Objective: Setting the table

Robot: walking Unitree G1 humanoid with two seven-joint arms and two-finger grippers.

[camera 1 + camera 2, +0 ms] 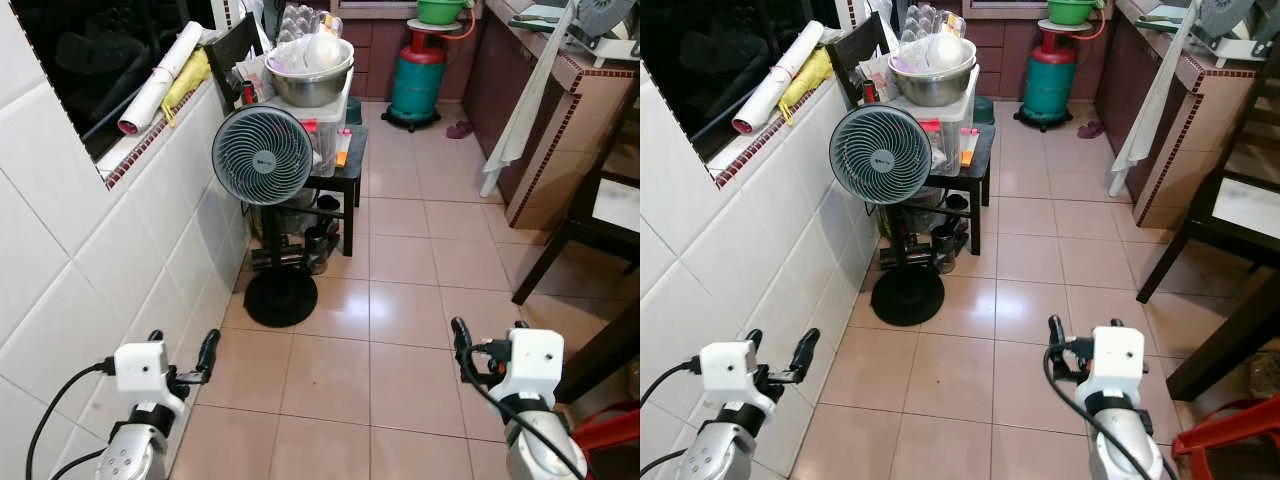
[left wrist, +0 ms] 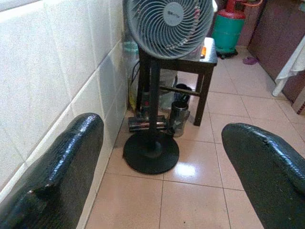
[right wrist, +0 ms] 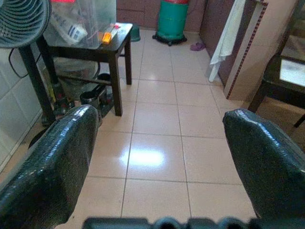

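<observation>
Both grippers are held high over the tiled floor [image 1: 400, 300], the left gripper [image 1: 185, 362] beside the white wall [image 1: 60, 270] and the right gripper [image 1: 490, 345] near a dark table [image 1: 600, 215], each with fingers spread and nothing between them. Well ahead of them, past a standing fan [image 1: 263, 155], a steel bowl [image 1: 308, 85] sits on a clear box [image 1: 330, 125] atop a small black table [image 1: 345, 175].

bright, sharp, glare on floor tiles [image 1: 395, 300]

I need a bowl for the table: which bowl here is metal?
The steel bowl on the plastic box behind the fan is metal. The green basin atop the gas cylinder is plastic.
</observation>
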